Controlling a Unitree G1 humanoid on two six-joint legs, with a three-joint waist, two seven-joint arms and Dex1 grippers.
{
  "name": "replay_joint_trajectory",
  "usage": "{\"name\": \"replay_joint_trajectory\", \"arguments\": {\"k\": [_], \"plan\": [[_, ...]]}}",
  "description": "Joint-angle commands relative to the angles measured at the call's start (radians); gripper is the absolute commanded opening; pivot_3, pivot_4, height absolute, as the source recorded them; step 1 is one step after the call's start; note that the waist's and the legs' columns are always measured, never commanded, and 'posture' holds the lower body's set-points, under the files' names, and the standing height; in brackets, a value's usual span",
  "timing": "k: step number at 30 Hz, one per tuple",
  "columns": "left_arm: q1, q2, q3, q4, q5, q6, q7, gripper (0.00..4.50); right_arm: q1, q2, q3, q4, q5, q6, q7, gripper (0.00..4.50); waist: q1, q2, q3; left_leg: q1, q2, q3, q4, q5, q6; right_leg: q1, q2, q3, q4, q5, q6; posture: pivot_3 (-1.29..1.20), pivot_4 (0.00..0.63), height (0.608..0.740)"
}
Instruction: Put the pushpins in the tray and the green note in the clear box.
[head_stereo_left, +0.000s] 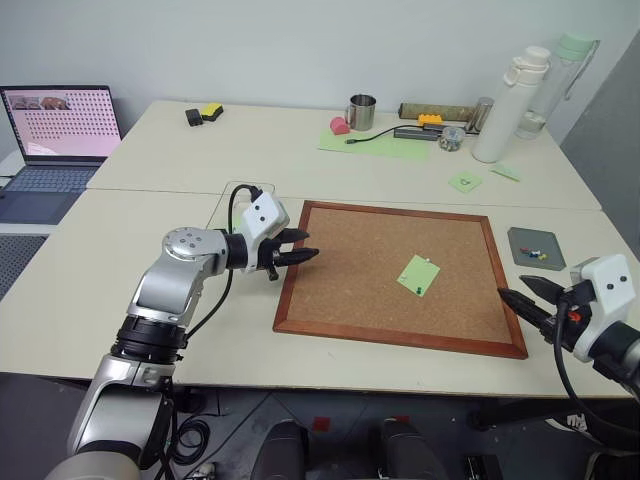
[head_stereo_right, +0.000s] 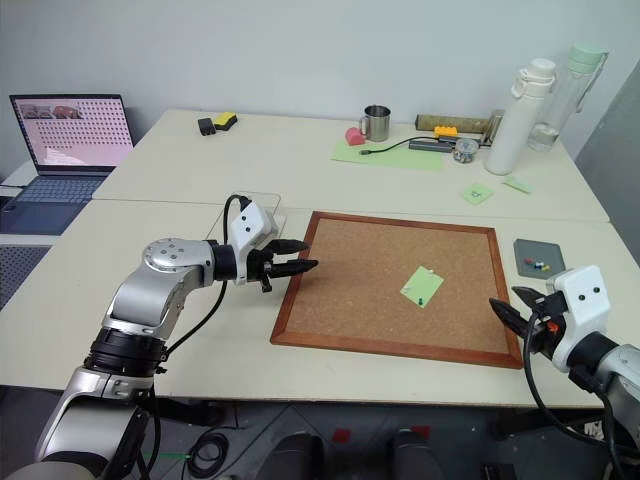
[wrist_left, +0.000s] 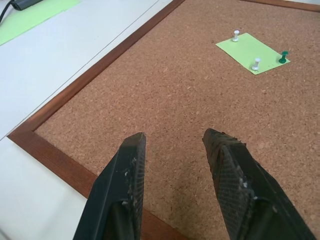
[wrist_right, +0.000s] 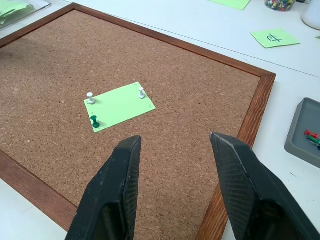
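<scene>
Both grippers hang with their black fingers spread and nothing between them. From the fingers outward: the left gripper (head_stereo_left: 296, 256) hovers over the near-left edge of the wood-framed cork board (head_stereo_left: 370, 300), its fingers (wrist_left: 122, 185) aimed across the cork; the right gripper (head_stereo_left: 528, 298) waits just off the board's near-right corner, fingers (wrist_right: 117, 190) pointing back over the frame toward the middle.

Between them, near the centre of the cork, lies the plain light green rectangular paper note (wrist_right: 119, 106), pinned flat. Its pushpins (wrist_right: 91, 97) are two white-headed ones near two corners and a dark green one at the edge. None has been pulled, so the task looks to be at its start, with the first pin as the step in hand.

The next move probably calls for one gripper to come down over a single pin head, narrow its fingers around it and draw it straight out without tearing the paper. The small flat dark grey rectangular tray (head_stereo_left: 520, 240) sits on the tabletop just right of the board, already holding a few coloured pins. The transparent rectangular plastic box (head_stereo_right: 262, 202) sits just beyond the left gripper, off the board's far-left corner.

A small green note (wrist_right: 272, 37) beyond the board carries a dark handwritten mark, too small to read. No brand is legible.
</scene>
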Motion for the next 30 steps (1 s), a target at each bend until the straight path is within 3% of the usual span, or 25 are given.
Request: {"name": "replay_joint_trajectory", "arguments": {"k": [1,18,21,28,30], "plan": [[-0.029,0.008,0.020,-0.029,-0.028,0.016,-0.012,1.95,-0.008,-0.009,-0.031,-0.022,0.012,-0.010,0.005,2.27,0.000,0.000,0.000,0.000,0.000,0.000,0.000,0.000,0.000,0.000,0.000,0.000,0.000,0.000,0.000,0.00,0.150,0.740],[-0.027,0.014,0.033,-0.070,-0.090,0.064,-0.052,1.95,-0.022,-0.003,-0.005,-0.027,0.013,-0.009,0.001,2.27,0.000,0.000,0.000,0.000,0.000,0.000,0.000,0.000,0.000,0.000,0.000,0.000,0.000,0.000,0.000,0.00,0.150,0.740],[-0.024,0.008,0.051,-0.117,-0.160,0.119,-0.081,1.54,-0.057,-0.007,0.061,-0.027,0.012,-0.013,0.015,2.27,-0.001,0.000,0.000,0.000,0.000,0.000,0.000,0.000,0.000,0.000,0.000,0.000,0.000,0.000,0.000,0.00,0.150,0.740],[0.004,-0.049,0.017,-0.166,-0.166,0.123,-0.034,0.12,-0.203,0.030,0.258,0.020,-0.029,-0.031,0.003,2.27,-0.003,0.000,0.000,0.000,0.000,0.000,0.000,0.000,0.000,0.000,0.000,0.000,0.000,0.000,0.000,0.00,0.150,0.740],[0.017,-0.069,0.002,-0.169,-0.153,0.110,-0.020,0.05,-0.237,0.051,0.302,0.042,-0.050,-0.040,-0.008,2.27,-0.003,0.000,-0.001,0.000,0.000,0.000,0.000,0.000,0.000,0.000,0.000,0.000,0.000,0.000,0.000,0.00,0.150,0.740]]}}
